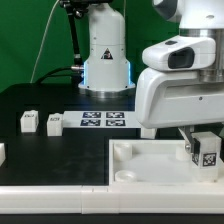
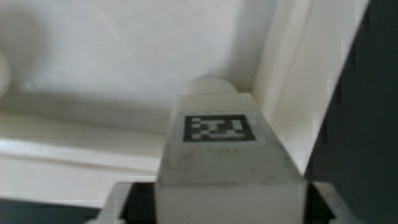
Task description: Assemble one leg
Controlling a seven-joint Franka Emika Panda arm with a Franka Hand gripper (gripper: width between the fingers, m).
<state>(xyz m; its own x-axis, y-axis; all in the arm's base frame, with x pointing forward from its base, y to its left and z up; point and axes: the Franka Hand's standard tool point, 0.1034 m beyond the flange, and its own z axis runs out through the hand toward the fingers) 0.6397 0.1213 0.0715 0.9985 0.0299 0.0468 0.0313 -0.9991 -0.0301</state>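
Observation:
My gripper point(image 1: 201, 143) is shut on a leg point(image 1: 207, 152), a small white block with a black-and-white tag. It holds the leg upright at the exterior view's right, over the near right corner of the large square white piece point(image 1: 150, 162). In the wrist view the leg point(image 2: 221, 140) fills the gap of the gripper point(image 2: 226, 205), tag facing the camera, its far end close to the piece's raised edge point(image 2: 285, 70). I cannot tell whether the leg touches the piece.
Two loose legs point(image 1: 28, 121) point(image 1: 54, 123) stand on the black table at the exterior view's left, and another white part point(image 1: 2, 152) shows at the left edge. The marker board point(image 1: 104, 121) lies behind the square piece. The robot base point(image 1: 105, 50) stands at the back.

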